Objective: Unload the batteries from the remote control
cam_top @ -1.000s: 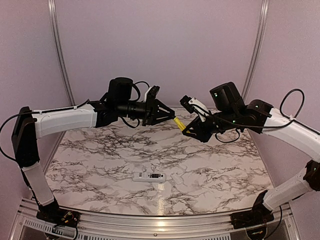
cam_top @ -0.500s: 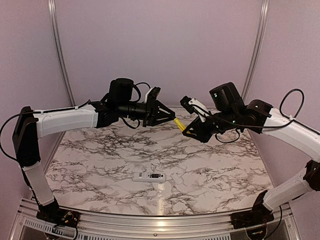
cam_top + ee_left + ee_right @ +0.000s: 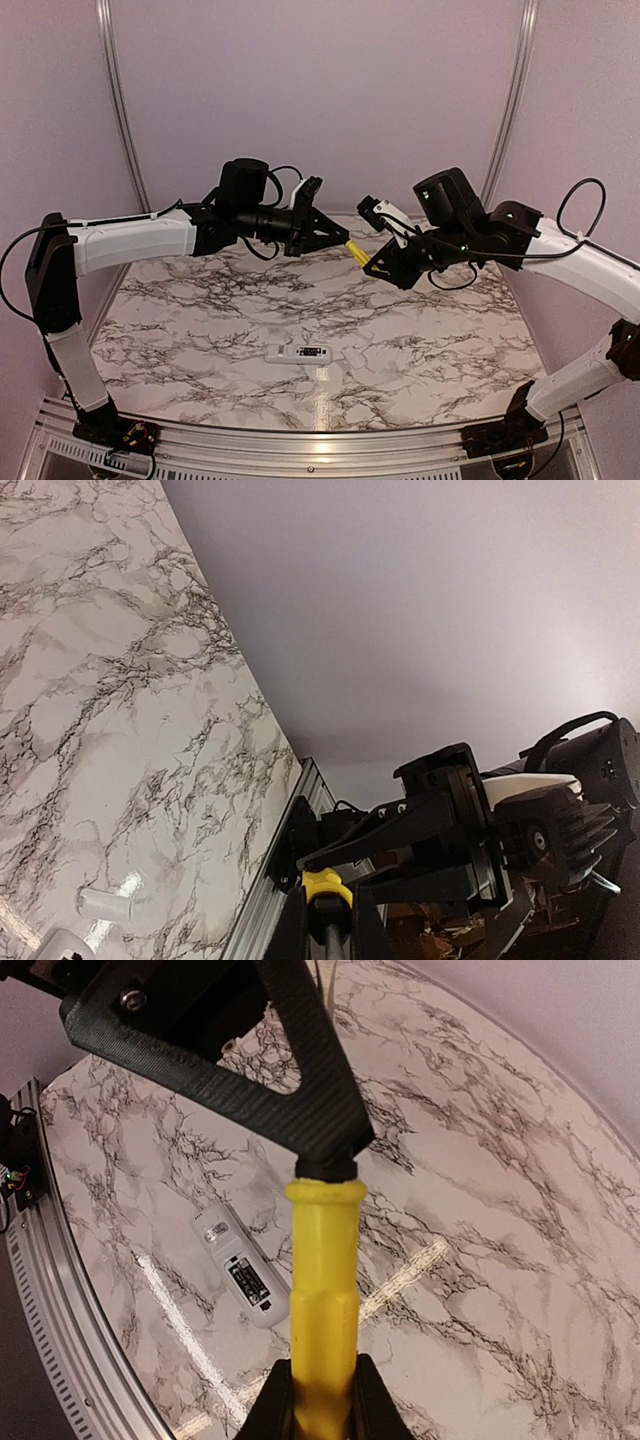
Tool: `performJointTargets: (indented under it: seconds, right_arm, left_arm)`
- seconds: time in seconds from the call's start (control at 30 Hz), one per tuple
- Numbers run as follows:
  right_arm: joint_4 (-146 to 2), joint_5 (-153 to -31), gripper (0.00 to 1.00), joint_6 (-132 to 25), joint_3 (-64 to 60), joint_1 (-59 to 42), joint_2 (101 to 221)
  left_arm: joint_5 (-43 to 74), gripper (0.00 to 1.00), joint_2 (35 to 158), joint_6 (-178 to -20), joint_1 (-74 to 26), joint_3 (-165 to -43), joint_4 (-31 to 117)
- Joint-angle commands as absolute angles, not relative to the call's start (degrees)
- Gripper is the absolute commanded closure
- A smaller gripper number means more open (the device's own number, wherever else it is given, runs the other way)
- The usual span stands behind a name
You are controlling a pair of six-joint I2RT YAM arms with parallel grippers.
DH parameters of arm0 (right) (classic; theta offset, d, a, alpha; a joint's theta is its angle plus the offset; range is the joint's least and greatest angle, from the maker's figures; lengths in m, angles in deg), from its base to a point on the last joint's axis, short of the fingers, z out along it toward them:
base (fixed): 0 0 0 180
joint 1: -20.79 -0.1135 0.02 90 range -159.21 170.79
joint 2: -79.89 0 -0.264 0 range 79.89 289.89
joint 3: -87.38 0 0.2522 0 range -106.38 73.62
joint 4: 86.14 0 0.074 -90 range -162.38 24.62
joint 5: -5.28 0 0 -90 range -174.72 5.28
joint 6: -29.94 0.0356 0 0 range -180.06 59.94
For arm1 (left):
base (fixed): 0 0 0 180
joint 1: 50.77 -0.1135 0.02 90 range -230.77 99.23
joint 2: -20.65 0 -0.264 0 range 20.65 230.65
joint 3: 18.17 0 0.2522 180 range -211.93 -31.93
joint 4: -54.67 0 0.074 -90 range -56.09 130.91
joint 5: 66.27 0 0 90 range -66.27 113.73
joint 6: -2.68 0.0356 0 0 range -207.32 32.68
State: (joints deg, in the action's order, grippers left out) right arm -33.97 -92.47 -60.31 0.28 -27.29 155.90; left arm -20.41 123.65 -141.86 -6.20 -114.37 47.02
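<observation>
The white remote control [image 3: 305, 352] lies on the marble table near the front, dark compartment face up; it also shows in the right wrist view [image 3: 235, 1268]. I cannot make out the batteries. A yellow-handled screwdriver [image 3: 356, 250] hangs in mid-air between both grippers, high above the table. My left gripper [image 3: 335, 238] is shut on its metal shaft [image 3: 328, 930], just below the yellow handle end [image 3: 326, 888]. My right gripper [image 3: 375, 262] is shut on the yellow handle [image 3: 323, 1290], its fingertips [image 3: 275, 1410] at the bottom of the right wrist view.
The marble table [image 3: 200, 330] ends in a metal rail [image 3: 300, 440] at the near edge. Purple walls close in the back and sides. The left wrist view shows a small white patch [image 3: 105, 905] on the table; I cannot tell if it is a piece or glare.
The right arm has shifted slightly down. The left gripper has closed on the screwdriver. The remote has not moved.
</observation>
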Motion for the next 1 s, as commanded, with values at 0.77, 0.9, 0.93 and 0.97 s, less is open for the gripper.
performJointTargets:
  seconds: [0.77,0.9,0.93,0.97]
  right_arm:
    - [-53.49,-103.52,0.01,-27.49,0.64,-19.67,151.34]
    - [-62.36,-109.61,0.01,-19.24,2.23,-16.99,149.68]
    - [-63.51,-109.95,0.02,-17.67,2.25,-16.88,149.72]
    - [-64.42,-110.09,0.03,-15.65,2.45,-16.91,149.86]
  left_arm:
    - [-15.96,1.00,113.27,-145.83,-9.36,-107.23,60.00]
    - [-16.04,1.00,111.88,-149.82,-10.72,-105.49,67.86]
    - [-16.24,1.00,111.97,-151.53,-11.11,-105.28,70.22]
    - [-16.70,1.00,112.36,-153.35,-11.42,-105.20,72.51]
